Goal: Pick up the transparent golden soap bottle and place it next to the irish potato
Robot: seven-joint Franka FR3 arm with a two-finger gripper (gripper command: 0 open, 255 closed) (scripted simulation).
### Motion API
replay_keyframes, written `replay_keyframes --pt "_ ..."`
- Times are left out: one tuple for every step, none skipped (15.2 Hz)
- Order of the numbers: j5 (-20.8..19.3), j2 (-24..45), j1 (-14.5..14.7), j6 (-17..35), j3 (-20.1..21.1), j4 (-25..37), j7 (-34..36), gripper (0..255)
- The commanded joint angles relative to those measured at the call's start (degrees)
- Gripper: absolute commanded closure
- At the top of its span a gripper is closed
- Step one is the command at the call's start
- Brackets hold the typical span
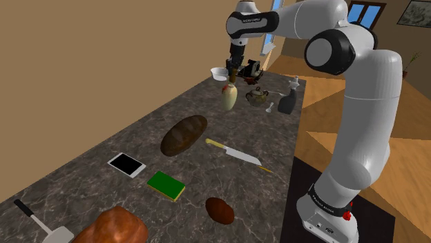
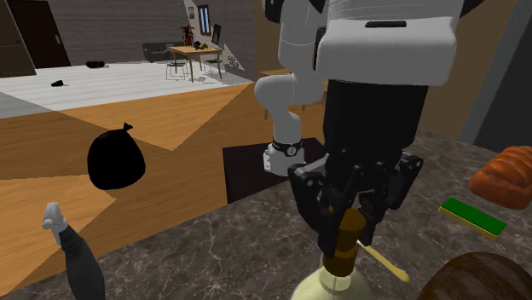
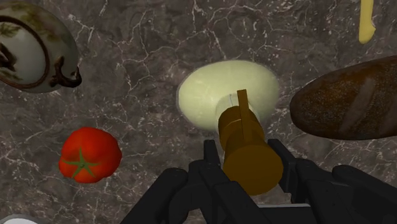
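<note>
While the gripper (image 3: 249, 162) clamps the bottle (image 3: 213, 95) by its cap, grasping looks done; next comes a straight lift and a carry toward the potato (image 1: 219, 210).

pale yellow soap bottle (image 3: 219, 89), red tomato (image 3: 89, 154)

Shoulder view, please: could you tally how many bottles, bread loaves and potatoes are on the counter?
Bottles: 2, the soap bottle and the spray bottle
Bread loaves: 2, the dark loaf and the reddish loaf
Potatoes: 1, the potato
Total: 5
</note>
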Motion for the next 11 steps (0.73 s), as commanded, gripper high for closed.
replay_keyframes --pt "0.03 0.13 -0.09 -1.63 -0.02 1.78 -0.05 255" --pt "0.04 0.19 -0.13 -2.43 -0.03 2.65 -0.06 255" --pt "0.05 0.27 -0.17 -3.24 -0.04 3.54 -0.07 255" --pt "0.07 0.37 -0.21 -4.06 -0.05 4.46 -0.08 255" --pt "0.09 0.49 -0.26 -4.89 -0.05 5.41 -0.09 255" --pt "0.11 0.63 -0.32 -5.74 -0.06 6.38 -0.1 255" --pt "0.14 0.79 -0.37 -6.59 -0.07 7.4 -0.12 255" --pt "0.18 0.97 -0.43 -7.46 -0.07 8.44 -0.13 255" --pt "0.21 1.17 -0.5 -8.34 -0.08 9.53 -0.15 255" --pt "0.26 1.4 -0.57 -9.24 -0.08 10.65 -0.17 255" --pt "0.31 1.65 -0.65 -10.15 -0.09 11.82 -0.19 255"
